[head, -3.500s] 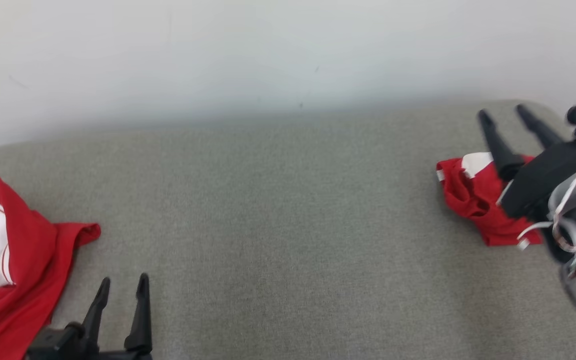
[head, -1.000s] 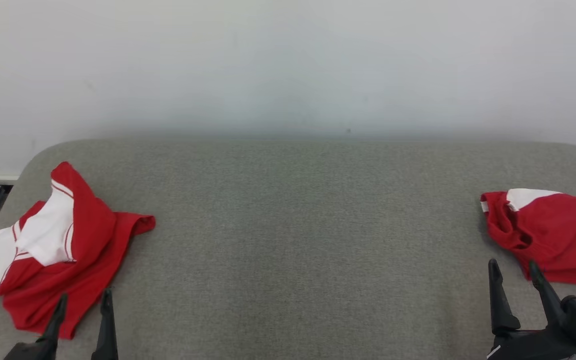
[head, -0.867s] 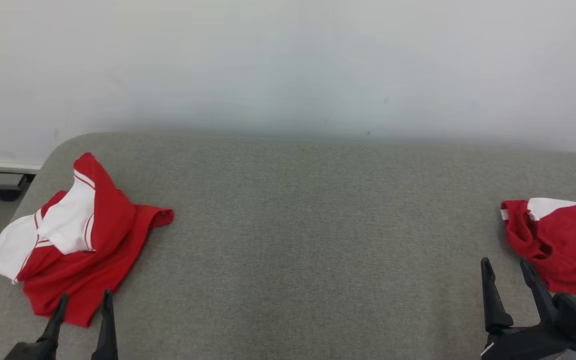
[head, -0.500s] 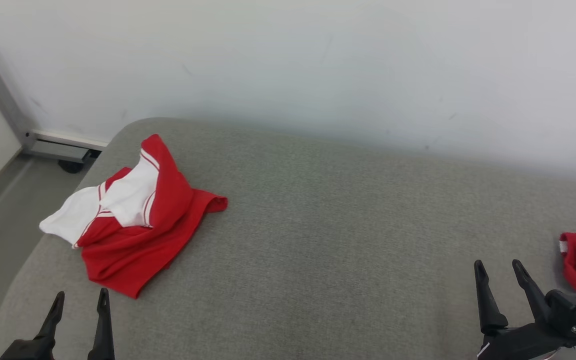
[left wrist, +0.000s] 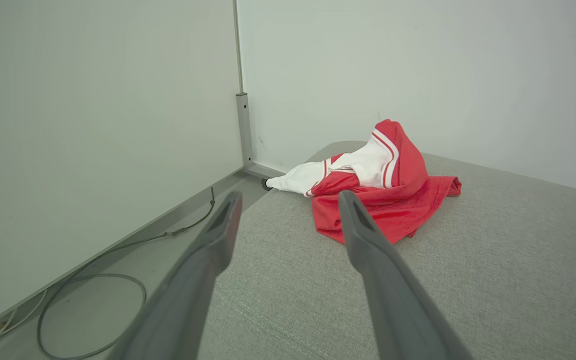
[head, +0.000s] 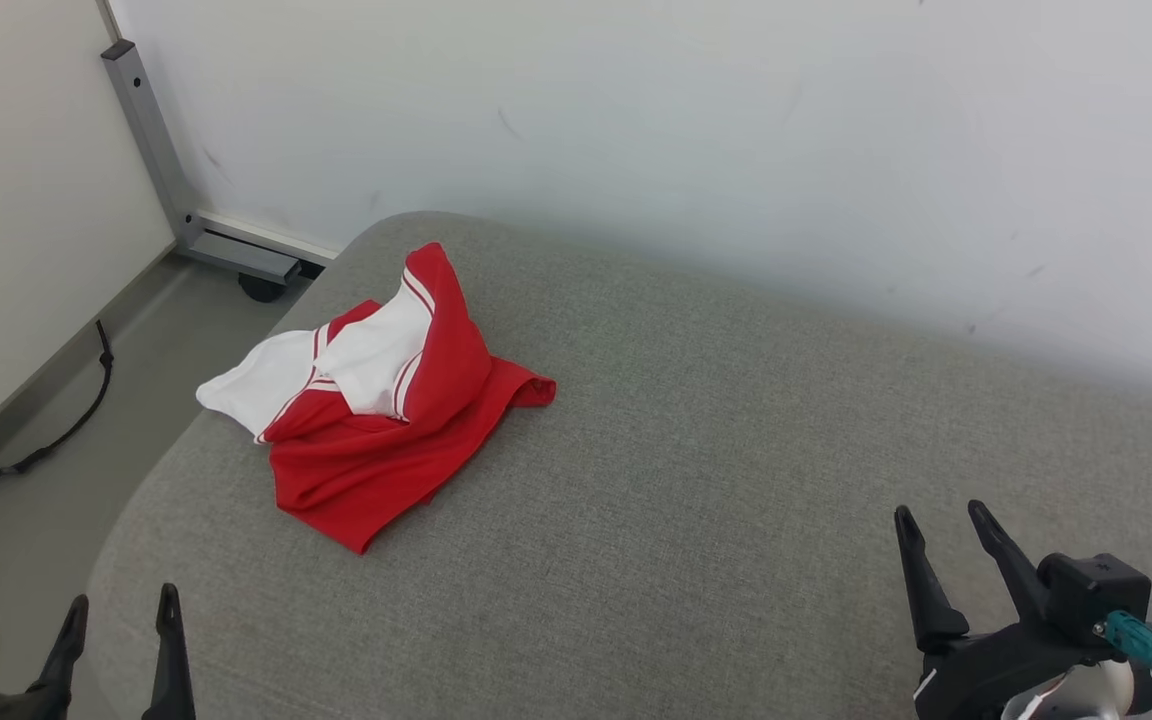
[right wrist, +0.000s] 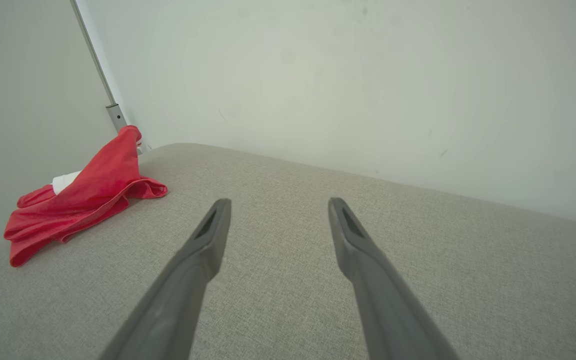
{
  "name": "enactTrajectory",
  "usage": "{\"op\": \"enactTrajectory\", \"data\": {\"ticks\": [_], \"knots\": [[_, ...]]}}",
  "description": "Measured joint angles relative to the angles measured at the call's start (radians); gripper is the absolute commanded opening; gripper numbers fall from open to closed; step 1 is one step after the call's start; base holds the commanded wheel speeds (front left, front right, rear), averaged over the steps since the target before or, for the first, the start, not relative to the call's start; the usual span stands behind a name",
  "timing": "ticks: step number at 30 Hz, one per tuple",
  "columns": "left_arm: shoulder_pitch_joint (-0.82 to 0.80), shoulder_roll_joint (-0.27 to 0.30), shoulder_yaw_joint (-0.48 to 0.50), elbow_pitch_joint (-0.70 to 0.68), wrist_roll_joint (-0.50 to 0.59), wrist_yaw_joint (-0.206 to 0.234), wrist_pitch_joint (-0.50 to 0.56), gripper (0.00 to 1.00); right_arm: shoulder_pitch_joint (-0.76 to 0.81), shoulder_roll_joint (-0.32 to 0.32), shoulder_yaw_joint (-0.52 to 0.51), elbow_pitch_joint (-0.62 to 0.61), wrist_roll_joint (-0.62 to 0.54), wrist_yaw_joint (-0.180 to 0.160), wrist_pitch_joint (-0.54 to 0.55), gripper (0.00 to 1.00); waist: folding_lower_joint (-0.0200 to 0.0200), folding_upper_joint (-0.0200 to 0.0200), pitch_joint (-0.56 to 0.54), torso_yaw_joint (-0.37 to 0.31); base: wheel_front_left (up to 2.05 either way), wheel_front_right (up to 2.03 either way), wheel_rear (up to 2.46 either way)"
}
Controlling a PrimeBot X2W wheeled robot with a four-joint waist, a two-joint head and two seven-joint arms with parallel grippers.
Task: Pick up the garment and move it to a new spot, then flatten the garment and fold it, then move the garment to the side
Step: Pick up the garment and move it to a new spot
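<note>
Now, left end effector (head: 124,596) and right end effector (head: 938,510) spread wide, empty, bottom corners; crumpled red-and-white garment (head: 376,450) upper left.

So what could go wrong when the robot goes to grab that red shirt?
1. The shirt sits by the left edge of the grey table, and its white sleeve reaches the rim. A clumsy nudge might push it off onto the floor.
2. It's bunched in layers, so the open left gripper may pinch several folds at once and lift a lump.
3. The open right gripper is far away, so helping means a long reach.
</note>
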Motion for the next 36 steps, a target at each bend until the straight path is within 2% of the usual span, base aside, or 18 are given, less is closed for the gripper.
{"op": "enactTrajectory", "data": {"ticks": [8,10,13,16,19,20,25,31,36], "knots": [[-0.005,-0.01,0.006,0.0,-0.016,0.0,0.012,1.0,-0.008,-0.001,0.008,0.017,0.0,0.01,0.009,1.0,0.0,0.0,0.003,0.003,0.0,0.0,0.0],[-0.011,-0.018,0.002,0.004,-0.035,-0.014,0.022,1.0,-0.007,-0.001,0.007,0.02,0.0,0.01,0.015,1.0,0.0,0.0,0.004,0.002,0.0,0.0,0.0],[-0.094,-0.015,-0.032,0.035,-0.083,-0.081,0.058,1.0,-0.007,-0.003,0.007,0.015,0.0,0.01,0.026,1.0,0.0,-0.0001,0.014,0.0,0.0,0.0,0.0],[-0.26,0.006,-0.072,0.084,-0.107,-0.164,0.109,1.0,-0.007,-0.01,0.005,0.007,0.0,0.008,0.035,1.0,0.0,0.0,0.028,-0.004,0.0,0.0,0.0],[-0.422,0.013,-0.072,0.16,-0.183,-0.237,0.169,1.0,-0.016,-0.014,0.008,-0.005,-0.007,0.007,0.057,1.0,0.0,0.0,0.046,-0.012,0.0,0.0,0.0],[-0.467,0.012,-0.071,0.191,-0.21,-0.247,0.188,1.0,-0.026,-0.014,0.012,-0.007,-0.011,0.007,0.065,1.0,0.0,0.0,0.053,-0.016,0.0,0.0,0.0],[-0.658,-0.003,-0.059,0.358,-0.335,-0.247,0.312,1.0,-0.075,-0.02,0.027,-0.039,-0.04,-0.001,0.099,1.0,0.0001,0.0,0.095,-0.048,0.0,0.0,0.0],[-0.85,0.039,-0.064,0.529,-0.401,-0.248,0.469,1.0,-0.108,-0.036,0.037,-0.072,-0.064,-0.009,0.144,1.0,0.0002,0.0001,0.159,-0.098,0.0,0.0,0.0],[-0.926,0.11,-0.114,0.644,-0.411,-0.248,0.619,1.0,-0.158,-0.049,0.035,-0.111,-0.082,-0.011,0.168,1.0,0.0002,0.0001,0.219,-0.145,0.0,0.0,0.0]]}}
